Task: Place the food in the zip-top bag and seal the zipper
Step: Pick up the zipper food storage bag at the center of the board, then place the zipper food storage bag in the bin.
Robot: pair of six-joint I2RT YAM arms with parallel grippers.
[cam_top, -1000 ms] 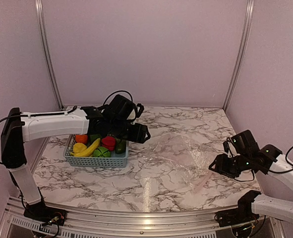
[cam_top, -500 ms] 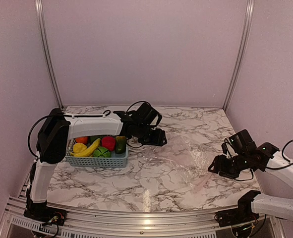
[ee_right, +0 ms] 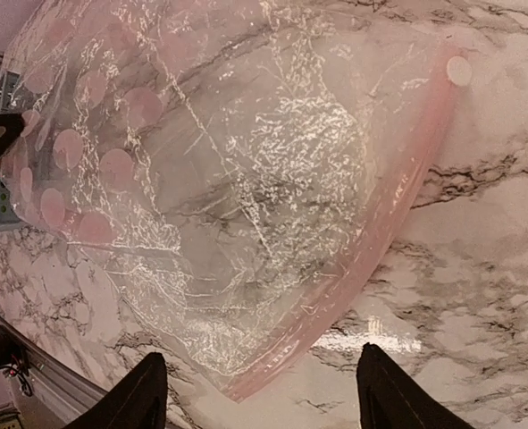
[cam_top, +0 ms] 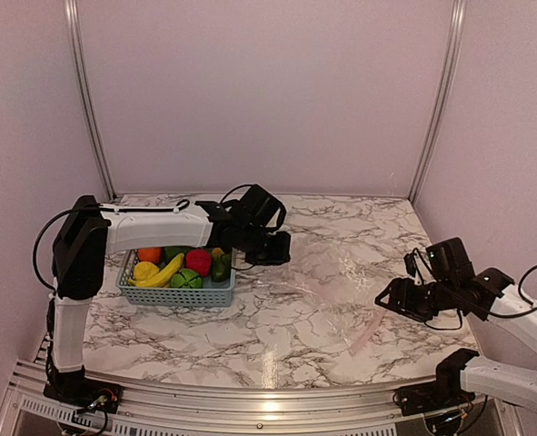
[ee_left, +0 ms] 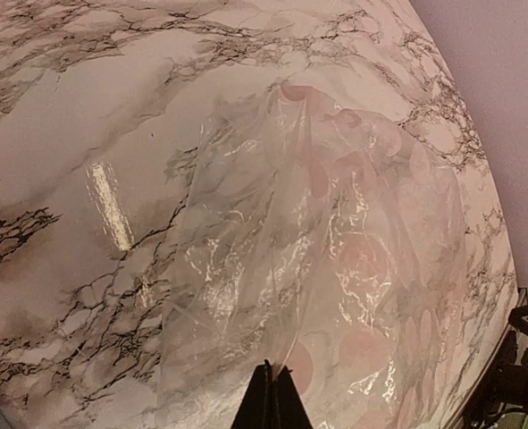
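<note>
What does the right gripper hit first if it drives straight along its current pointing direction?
Most likely the zipper edge of the zip-top bag: in the wrist view the open right gripper points at that pink strip, which lies on the table. Its height above the strip is unclear.

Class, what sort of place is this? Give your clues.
Probably a robot test booth: two robot arms fixed at a marble-patterned table, plain walls framed by metal rails, and toy fruit in a basket.
</note>
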